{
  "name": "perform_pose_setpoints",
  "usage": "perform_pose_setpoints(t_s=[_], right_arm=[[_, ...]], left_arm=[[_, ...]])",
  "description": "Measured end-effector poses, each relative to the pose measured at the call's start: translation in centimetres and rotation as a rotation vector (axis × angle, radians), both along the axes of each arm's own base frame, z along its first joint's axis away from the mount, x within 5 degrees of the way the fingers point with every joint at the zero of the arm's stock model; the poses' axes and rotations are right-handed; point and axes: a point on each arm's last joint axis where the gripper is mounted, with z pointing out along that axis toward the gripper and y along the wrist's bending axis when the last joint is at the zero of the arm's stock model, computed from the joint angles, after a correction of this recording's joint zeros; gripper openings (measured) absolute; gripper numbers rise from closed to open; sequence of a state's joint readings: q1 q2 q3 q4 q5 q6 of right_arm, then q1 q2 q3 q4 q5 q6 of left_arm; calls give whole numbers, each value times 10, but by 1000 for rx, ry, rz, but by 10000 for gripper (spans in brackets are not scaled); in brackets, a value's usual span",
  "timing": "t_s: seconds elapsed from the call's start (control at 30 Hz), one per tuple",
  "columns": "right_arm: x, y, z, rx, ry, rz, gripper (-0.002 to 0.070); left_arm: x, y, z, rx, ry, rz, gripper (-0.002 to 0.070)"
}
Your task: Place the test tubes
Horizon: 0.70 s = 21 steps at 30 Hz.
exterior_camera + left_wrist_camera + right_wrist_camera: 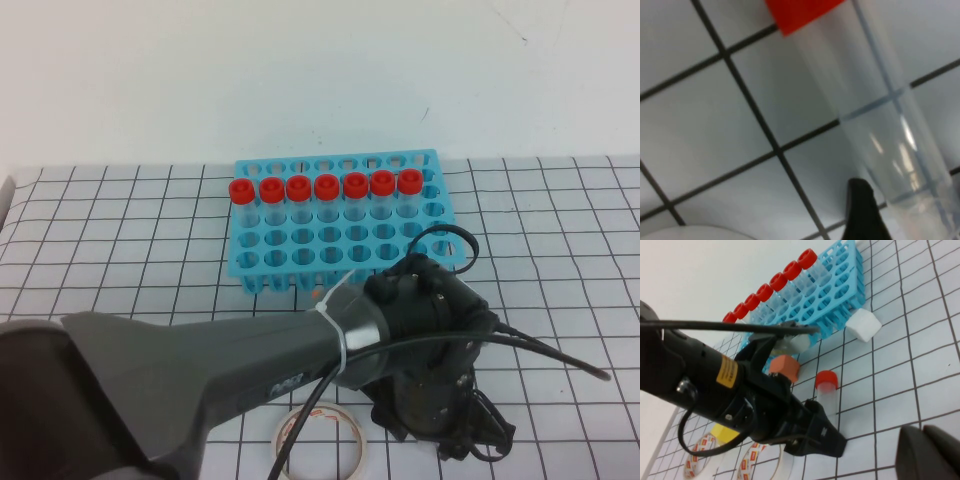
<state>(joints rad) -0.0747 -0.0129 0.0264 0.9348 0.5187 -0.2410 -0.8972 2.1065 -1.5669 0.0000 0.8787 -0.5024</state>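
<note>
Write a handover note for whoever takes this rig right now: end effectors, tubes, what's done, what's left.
Left end effector: down on the mat in front of the rack, at a red-capped tube lying flat; grip unclear.
Right end effector: shut, empty, off to the side.
Done: seven capped tubes stand in one rack row.
Left: lift the lying tube and seat it in a free hole.
</note>
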Motion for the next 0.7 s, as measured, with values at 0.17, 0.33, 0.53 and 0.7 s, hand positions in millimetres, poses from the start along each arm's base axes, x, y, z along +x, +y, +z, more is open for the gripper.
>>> perform_pose_setpoints(t_s=[0.17, 0.33, 0.53, 0.7], right_arm=[[0, 0, 0, 0, 0, 0, -1], [0, 0, 0, 0, 0, 0, -1], [-1, 1, 0, 0, 0, 20, -1], [-1, 1, 0, 2, 1, 25, -1]], left_arm=[[1, -2, 1, -17, -13, 2, 323], [6, 6, 0, 11, 13, 3, 211], [4, 17, 0, 128, 48, -196, 211], [1, 31, 18, 189, -16, -339, 211]])
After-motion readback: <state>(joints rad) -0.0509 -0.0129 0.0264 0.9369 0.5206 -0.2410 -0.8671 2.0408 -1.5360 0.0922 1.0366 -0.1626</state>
